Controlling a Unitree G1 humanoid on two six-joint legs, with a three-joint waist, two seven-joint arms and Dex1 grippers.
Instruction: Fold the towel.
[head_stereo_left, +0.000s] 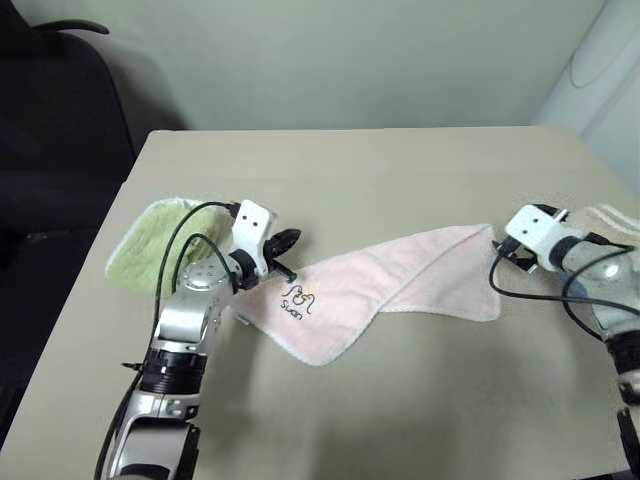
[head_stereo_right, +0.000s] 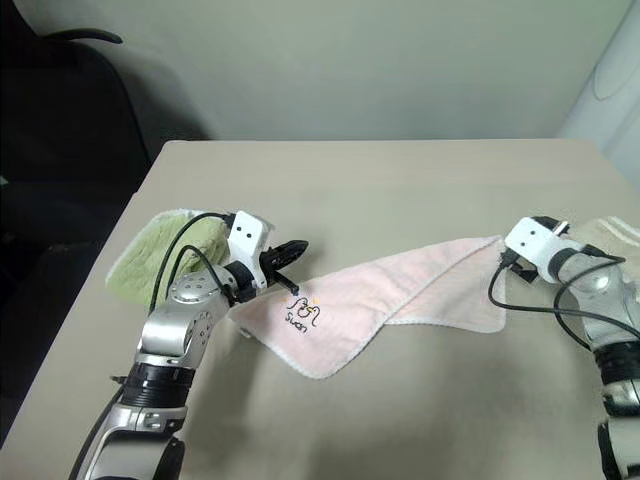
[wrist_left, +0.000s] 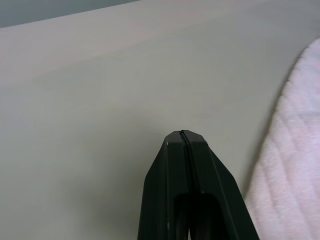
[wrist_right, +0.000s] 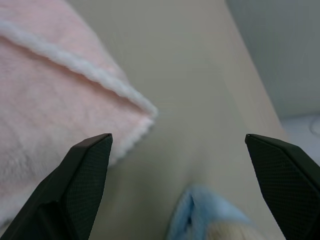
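Observation:
The pale pink towel (head_stereo_left: 390, 285) lies stretched across the middle of the table, partly folded over itself, with its dark "Swan" logo (head_stereo_left: 295, 300) at the left end. My left gripper (head_stereo_left: 291, 239) hovers just above that left corner. Its fingers (wrist_left: 182, 150) are shut with nothing between them, and the towel's edge (wrist_left: 295, 165) lies beside them. My right gripper (wrist_right: 177, 136) is open at the towel's right end. The whitish hemmed corner (wrist_right: 145, 107) lies near one of its wide-apart fingers (wrist_right: 85, 170), untouched.
A light green folded towel (head_stereo_left: 150, 240) lies at the table's left edge behind my left arm. A beige towel (head_stereo_left: 615, 215) with a blue one (wrist_right: 200, 212) lies at the right edge. A black chair (head_stereo_left: 60, 110) stands beyond the far left corner.

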